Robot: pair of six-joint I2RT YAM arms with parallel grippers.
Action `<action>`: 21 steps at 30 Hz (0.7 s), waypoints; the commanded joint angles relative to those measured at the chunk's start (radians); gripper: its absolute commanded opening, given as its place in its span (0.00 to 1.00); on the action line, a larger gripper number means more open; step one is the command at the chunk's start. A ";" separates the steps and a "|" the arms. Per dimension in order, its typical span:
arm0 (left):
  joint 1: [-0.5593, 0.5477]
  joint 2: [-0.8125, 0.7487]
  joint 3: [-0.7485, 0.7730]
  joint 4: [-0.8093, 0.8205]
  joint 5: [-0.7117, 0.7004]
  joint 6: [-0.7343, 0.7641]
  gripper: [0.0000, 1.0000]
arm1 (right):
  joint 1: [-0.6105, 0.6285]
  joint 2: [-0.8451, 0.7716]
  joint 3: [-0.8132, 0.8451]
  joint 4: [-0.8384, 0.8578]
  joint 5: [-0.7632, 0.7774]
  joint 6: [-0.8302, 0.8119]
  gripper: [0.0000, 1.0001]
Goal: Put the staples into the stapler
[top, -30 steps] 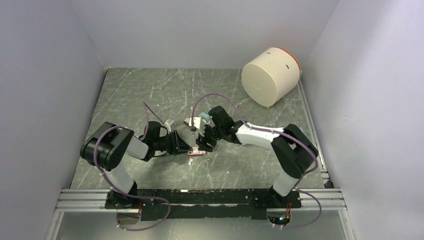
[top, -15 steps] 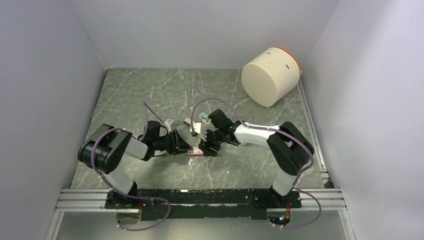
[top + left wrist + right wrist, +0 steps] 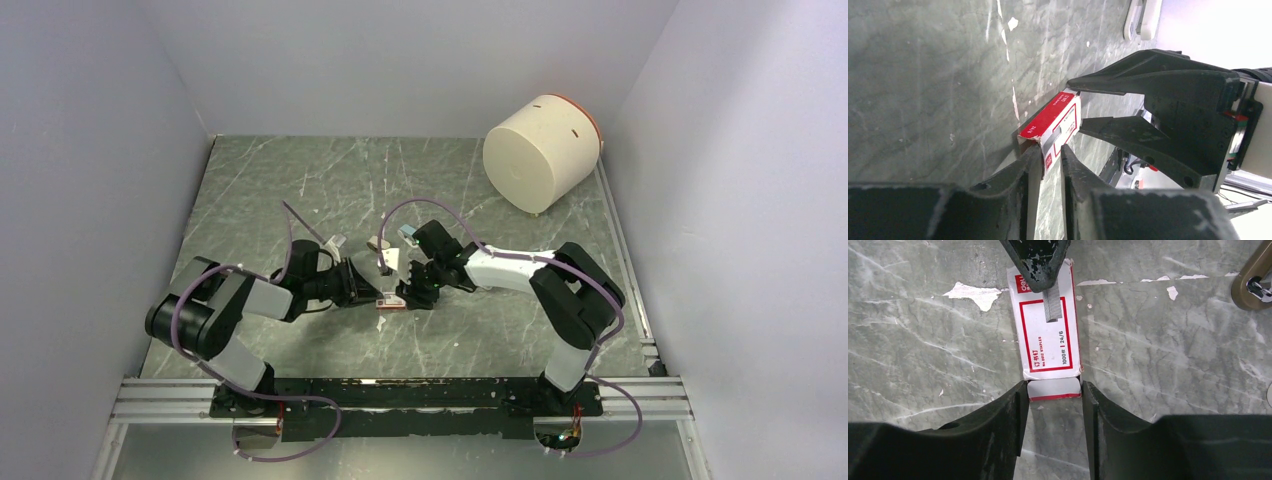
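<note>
the worktop (image 3: 300, 190) looks like grey-green marbled stone or laminate, smooth with a dull sheen, scratched white and chipped in pale patches. the box (image 3: 1050, 335) is thin printed card in red and white, lightly glossy, with creased flaps, while the left pincer (image 3: 1049, 152) and right pincer (image 3: 1054, 387) are matt black plastic, the left one's tip speckled with pale wear. the stapler (image 3: 1240, 292) shows a satin bronze shell over bright metal, the drum (image 3: 540, 150) is matt cream, the arm shells (image 3: 505, 268) are glossy white plastic and the rail (image 3: 150, 400) is bare aluminium.
</note>
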 commanded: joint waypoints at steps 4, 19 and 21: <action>0.002 -0.030 -0.005 -0.039 -0.038 0.050 0.19 | 0.009 0.017 0.015 -0.005 0.032 -0.019 0.43; 0.017 -0.073 0.019 -0.119 -0.098 0.125 0.05 | 0.012 -0.008 0.010 0.001 0.035 -0.031 0.36; 0.018 -0.087 0.024 -0.146 -0.110 0.134 0.05 | 0.013 -0.008 0.012 -0.003 0.043 -0.035 0.36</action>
